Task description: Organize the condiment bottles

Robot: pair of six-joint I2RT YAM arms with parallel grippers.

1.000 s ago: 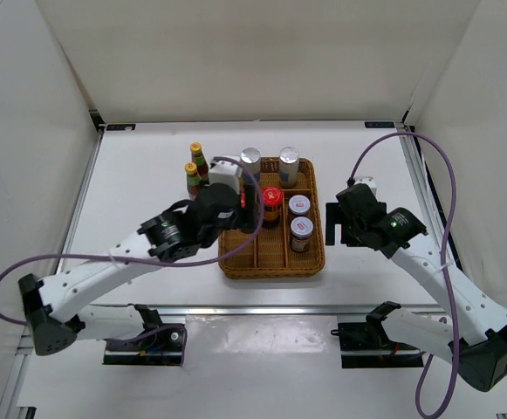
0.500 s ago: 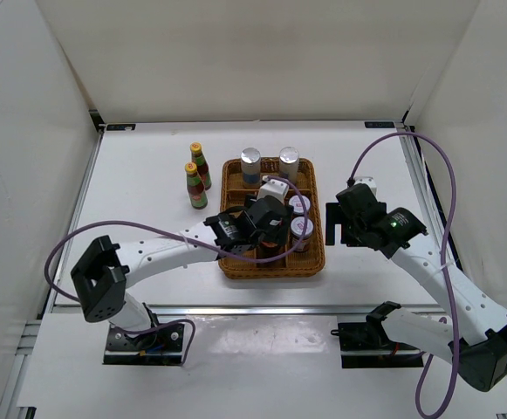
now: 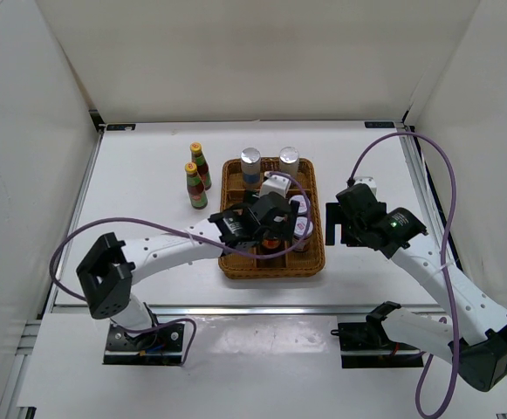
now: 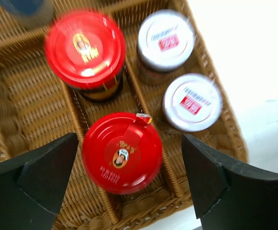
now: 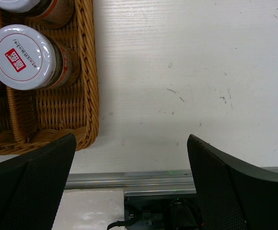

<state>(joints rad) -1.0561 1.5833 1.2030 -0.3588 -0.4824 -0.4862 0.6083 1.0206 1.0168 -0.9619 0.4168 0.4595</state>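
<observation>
My left gripper (image 3: 277, 218) hangs open over the middle of the wicker tray (image 3: 270, 270). In the left wrist view a red-lidded jar (image 4: 122, 151) stands in a tray compartment between my open fingers (image 4: 43, 177), with a gap on each side. A second red-lidded jar (image 4: 85, 48) stands behind it. Two white-lidded jars (image 4: 192, 101) (image 4: 166, 36) fill the right column. Two silver-capped bottles (image 3: 250, 161) (image 3: 289, 161) stand at the tray's far end. Two yellow-capped bottles (image 3: 195, 185) (image 3: 200, 165) stand on the table left of the tray. My right gripper (image 3: 340, 225) is open and empty, right of the tray.
The right wrist view shows the tray's right rim (image 5: 88, 72), a white-lidded jar (image 5: 21, 56) inside it, and bare white table (image 5: 186, 86) under my right gripper (image 5: 131, 191). The table's metal front rail (image 5: 129, 178) runs below. White walls enclose the table.
My left arm came down and shifted a little right over the tray. It barely moved in the last half second. The right arm has not moved.
</observation>
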